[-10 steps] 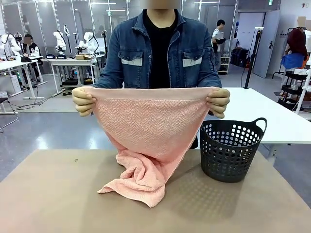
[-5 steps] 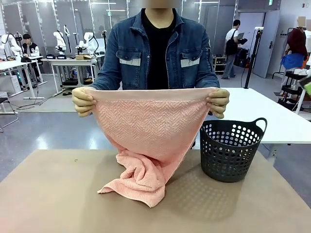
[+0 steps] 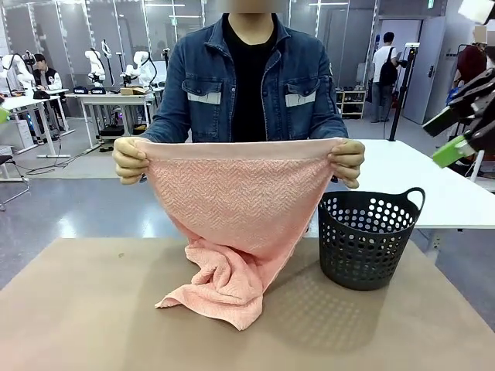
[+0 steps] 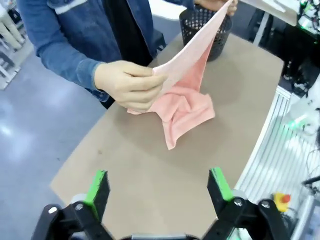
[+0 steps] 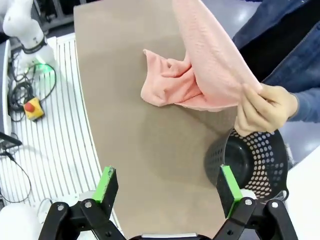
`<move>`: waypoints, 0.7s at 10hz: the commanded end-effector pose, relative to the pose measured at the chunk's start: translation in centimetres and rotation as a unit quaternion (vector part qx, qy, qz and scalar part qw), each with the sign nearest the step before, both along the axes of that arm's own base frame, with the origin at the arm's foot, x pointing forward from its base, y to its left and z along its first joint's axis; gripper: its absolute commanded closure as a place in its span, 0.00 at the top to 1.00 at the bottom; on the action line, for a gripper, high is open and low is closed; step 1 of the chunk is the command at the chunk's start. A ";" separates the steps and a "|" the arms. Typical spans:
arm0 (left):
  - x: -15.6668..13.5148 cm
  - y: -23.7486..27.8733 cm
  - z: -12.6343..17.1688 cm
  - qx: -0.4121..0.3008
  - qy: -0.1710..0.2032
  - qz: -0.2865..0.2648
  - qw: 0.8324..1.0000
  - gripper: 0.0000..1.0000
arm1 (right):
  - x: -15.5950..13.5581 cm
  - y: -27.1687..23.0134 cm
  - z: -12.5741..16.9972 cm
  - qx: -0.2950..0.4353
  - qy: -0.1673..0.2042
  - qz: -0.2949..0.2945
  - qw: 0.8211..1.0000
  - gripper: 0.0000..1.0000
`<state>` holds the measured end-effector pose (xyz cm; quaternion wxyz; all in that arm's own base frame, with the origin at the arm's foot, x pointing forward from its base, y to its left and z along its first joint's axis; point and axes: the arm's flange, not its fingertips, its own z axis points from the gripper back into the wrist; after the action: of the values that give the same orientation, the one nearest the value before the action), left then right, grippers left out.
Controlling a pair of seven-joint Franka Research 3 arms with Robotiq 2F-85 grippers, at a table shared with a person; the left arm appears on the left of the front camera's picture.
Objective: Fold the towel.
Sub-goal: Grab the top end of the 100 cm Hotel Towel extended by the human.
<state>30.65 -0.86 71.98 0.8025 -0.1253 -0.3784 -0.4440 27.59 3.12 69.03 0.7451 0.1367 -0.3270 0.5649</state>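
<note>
- Towel stretched by its plain hem band between the person's two hands, above the far edge of the table. Its lower part narrows and sags into a crumpled heap on the tabletop, near the centre.
- Person's hand at scene left and person's hand at scene right are level with each other, well apart, fingers curled over the top corners.
- Dark basket upright on the table, right of the heap and not touching it.
- Left gripper hovers high over the table's left side, tilted down toward the towel. Green pads spread wide, nothing between them.
- Right gripper aloft at far right, above and right of the basket, angled down at the tabletop. Fingers spread wide, empty.
</note>
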 end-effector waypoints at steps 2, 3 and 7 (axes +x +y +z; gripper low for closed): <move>-0.3 -0.4 -2.2 0.016 -0.006 -0.004 1.000 1.00 | 0.0 0.7 -1.1 -0.019 -0.007 -0.004 1.000 1.00; 0.0 -0.6 -1.1 0.012 -0.001 -0.005 1.000 1.00 | 0.2 0.7 -0.3 -0.012 -0.005 0.008 1.000 1.00; 0.0 -0.4 -1.6 0.009 0.000 -0.018 1.000 1.00 | 0.2 0.7 -0.3 -0.012 -0.005 0.008 1.000 1.00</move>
<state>30.65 -1.17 70.49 0.7939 -0.1291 -0.3732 -0.4623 27.95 3.62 68.40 0.7313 0.1316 -0.3249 0.5851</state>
